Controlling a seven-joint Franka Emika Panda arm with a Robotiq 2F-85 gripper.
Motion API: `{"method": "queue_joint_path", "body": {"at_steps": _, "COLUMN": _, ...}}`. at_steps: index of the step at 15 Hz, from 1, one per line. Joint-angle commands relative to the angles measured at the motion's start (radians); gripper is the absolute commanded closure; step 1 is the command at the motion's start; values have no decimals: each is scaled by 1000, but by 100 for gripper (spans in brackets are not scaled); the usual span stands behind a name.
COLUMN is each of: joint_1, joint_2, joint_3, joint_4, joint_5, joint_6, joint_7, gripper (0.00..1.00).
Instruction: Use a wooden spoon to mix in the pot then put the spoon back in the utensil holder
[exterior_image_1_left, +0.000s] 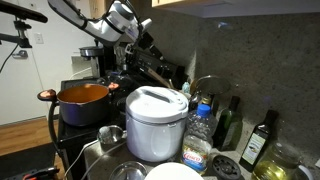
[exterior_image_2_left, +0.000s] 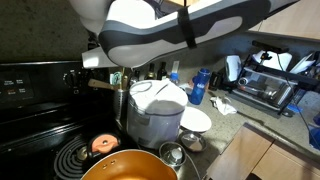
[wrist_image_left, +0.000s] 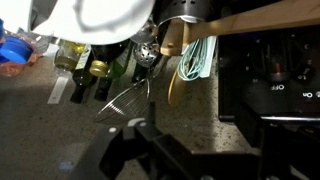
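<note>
The orange-red pot (exterior_image_1_left: 84, 98) sits on the black stove, and its rim shows at the bottom of an exterior view (exterior_image_2_left: 125, 167). The light tan wooden spoon (wrist_image_left: 258, 14) slants out of the utensil holder (wrist_image_left: 184, 8) toward the stove. Its handle also shows in an exterior view (exterior_image_2_left: 103, 85). My gripper (exterior_image_1_left: 142, 48) hovers over the holder's utensils behind the white cooker. In the wrist view my dark fingers (wrist_image_left: 170, 142) sit at the bottom over bare granite, apart from the spoon. They look open with nothing between them.
A white domed cooker (exterior_image_1_left: 156, 122) stands next to the pot. Bottles (exterior_image_1_left: 230, 122) line the wall. A wire whisk (wrist_image_left: 126, 95) and a teal utensil (wrist_image_left: 198, 60) hang out of the holder. A dish rack (exterior_image_2_left: 268, 88) stands farther along the counter. Small steel cups are at the front.
</note>
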Motion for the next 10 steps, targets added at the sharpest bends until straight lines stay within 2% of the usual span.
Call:
{"method": "queue_joint_path", "body": {"at_steps": 1, "joint_1": -8, "joint_2": -18, "joint_3": 5, "joint_4": 4, "joint_5": 141, "joint_6": -30, "joint_7": -95, "gripper": 0}}
{"method": "queue_joint_path", "body": {"at_steps": 6, "joint_1": -23, "joint_2": -36, "joint_3": 10, "joint_4": 28, "joint_5": 549, "joint_6": -129, "joint_7": -408, "gripper": 0}}
{"method": "queue_joint_path", "body": {"at_steps": 10, "joint_1": -38, "joint_2": -52, "joint_3": 7, "joint_4": 73, "joint_5": 812, "joint_6": -270, "joint_7": -643, "gripper": 0}}
